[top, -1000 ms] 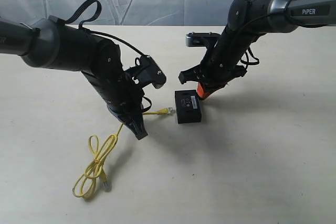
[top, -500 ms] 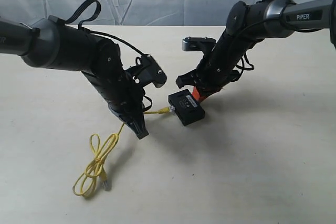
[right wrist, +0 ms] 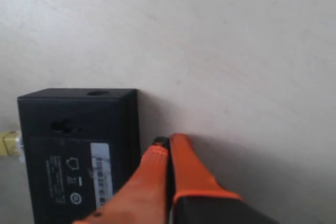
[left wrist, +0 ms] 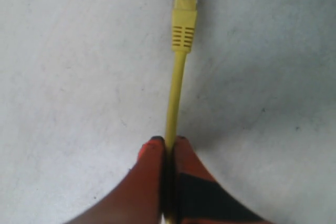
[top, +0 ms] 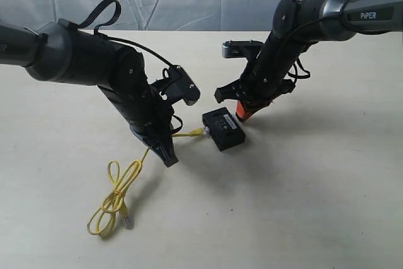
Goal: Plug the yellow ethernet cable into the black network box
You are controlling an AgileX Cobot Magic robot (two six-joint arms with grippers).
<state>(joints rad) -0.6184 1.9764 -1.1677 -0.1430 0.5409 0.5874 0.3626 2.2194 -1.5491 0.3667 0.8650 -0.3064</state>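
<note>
yellow ethernet cable plug at the black network box port, seating uncertain
the left gripper pinches the cable behind its boot. the right gripper, fingers pressed together and empty, sits just beside the box's opposite side. pushing could buckle the thin cord, or slide the box past that brace.

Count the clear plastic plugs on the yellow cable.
2. One clear plastic plug sits at the flat black plastic box; the other lies free beside the thin yellow cable's tied loops.
</note>
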